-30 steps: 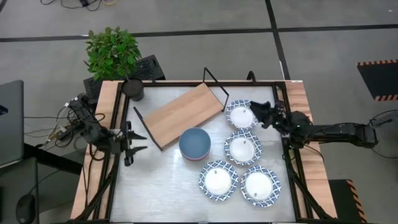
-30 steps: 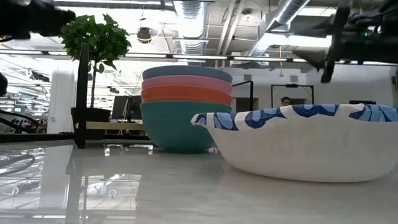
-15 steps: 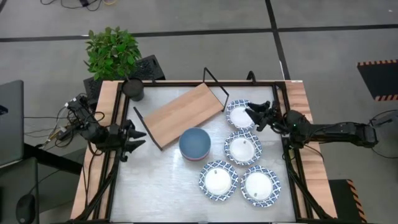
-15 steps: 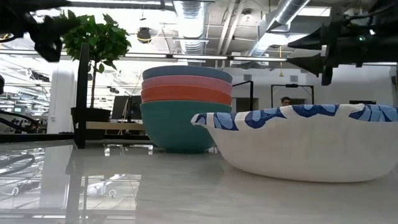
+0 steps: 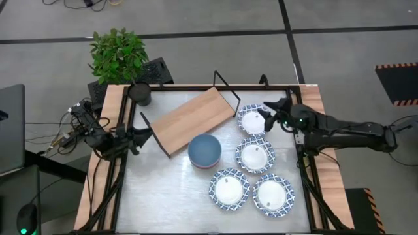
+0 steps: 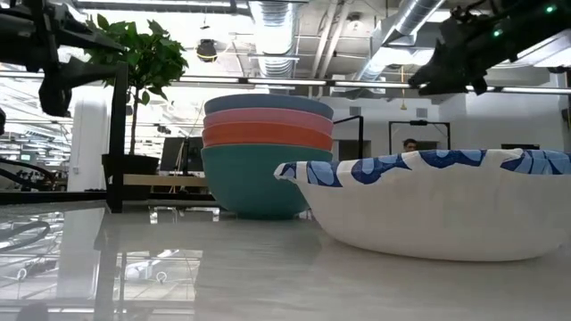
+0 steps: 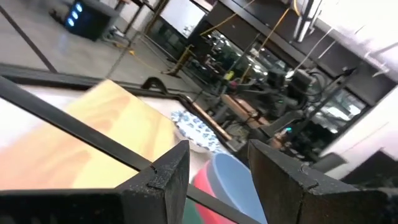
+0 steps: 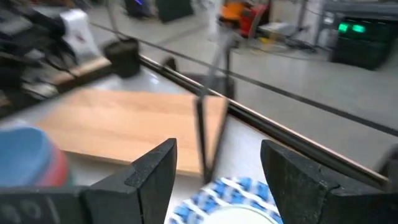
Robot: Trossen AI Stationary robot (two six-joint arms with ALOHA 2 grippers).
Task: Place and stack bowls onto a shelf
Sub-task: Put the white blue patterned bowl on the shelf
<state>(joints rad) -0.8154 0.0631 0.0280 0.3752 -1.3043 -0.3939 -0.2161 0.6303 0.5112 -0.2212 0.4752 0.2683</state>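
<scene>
The light-wood shelf (image 5: 192, 119) lies slantwise at the table's far middle, with black wire legs at both short ends. A stack of plain bowls, blue on top (image 5: 205, 151), stands just near of it; the low view shows blue, pink, red and teal bowls in this stack (image 6: 266, 156). Several blue-rimmed white bowls rest on the table at the right (image 5: 255, 155), the farthest beside the shelf's right end (image 5: 252, 122). My left gripper (image 5: 144, 134) is open and empty by the shelf's left end. My right gripper (image 5: 266, 111) is open and empty above the farthest patterned bowl.
A plant (image 5: 117, 55) in a dark pot stands at the far left corner. Black frame rails run along the table's left (image 5: 119, 170) and right (image 5: 307, 176) sides. Bare tabletop lies at the near left (image 5: 157, 196).
My left gripper has turned from pointing right over the table toward the shelf's left end, moving toward the far edge. My right gripper has sunk slightly and shifted a little toward the far edge, over the farthest patterned bowl. The bowls and shelf have not moved.
</scene>
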